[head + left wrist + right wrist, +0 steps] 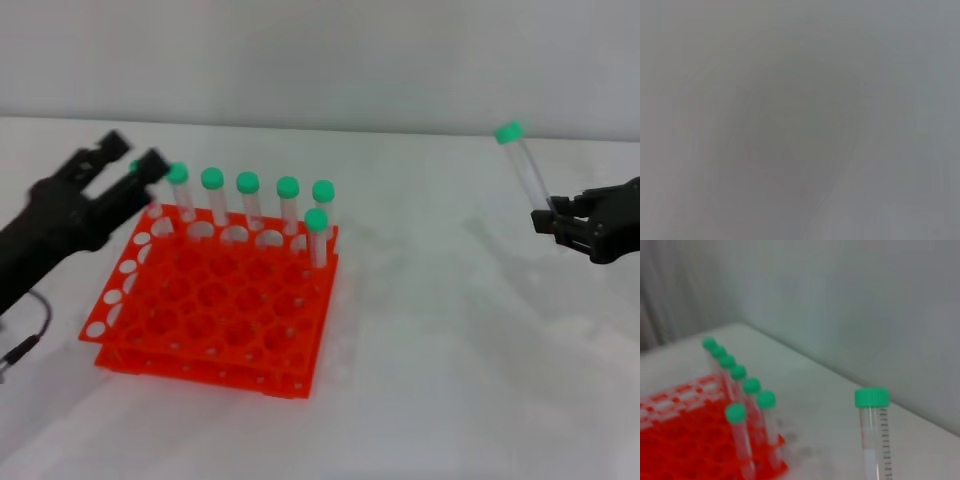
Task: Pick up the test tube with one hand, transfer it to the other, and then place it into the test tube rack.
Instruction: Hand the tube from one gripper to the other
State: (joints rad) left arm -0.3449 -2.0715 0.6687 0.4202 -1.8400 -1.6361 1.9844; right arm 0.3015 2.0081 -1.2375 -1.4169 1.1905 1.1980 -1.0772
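Note:
My right gripper (552, 217) is at the far right, above the table, shut on the lower end of the test tube (526, 168). The tube is clear with a green cap and leans with the cap up and to the left. It also shows upright in the right wrist view (873, 440). The orange-red test tube rack (215, 300) stands at the centre left and also shows in the right wrist view (675, 440). My left gripper (133, 160) is open and empty above the rack's back left corner. The left wrist view shows only a grey blur.
Several green-capped tubes (248, 200) stand in the rack's back row, and one more (317, 235) stands in the second row at the right end. A thin black cable (25, 345) hangs by the left arm. White table and a pale wall behind.

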